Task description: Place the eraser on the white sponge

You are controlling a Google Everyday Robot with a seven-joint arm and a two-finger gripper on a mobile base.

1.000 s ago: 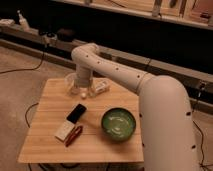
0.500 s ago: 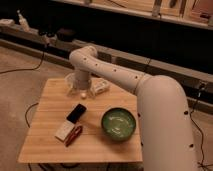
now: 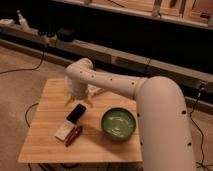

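Note:
The eraser [image 3: 76,113], a small flat black block, lies on the wooden table [image 3: 50,95] left of centre. The white sponge [image 3: 64,131], a small cream pad, lies just in front of it, nearer the table's front edge. The two lie close together, corner to corner. My gripper [image 3: 78,98] hangs at the end of the white arm [image 3: 115,86], directly behind and just above the eraser. It holds nothing that I can see.
A red clip-like item [image 3: 74,135] lies against the sponge's right side. A green bowl [image 3: 118,123] stands right of the eraser. A white tube [image 3: 96,90] lies behind the gripper. Cables run on the floor to the left.
The gripper has come forward and down from the back of the table towards the eraser. The objects on the table have not moved.

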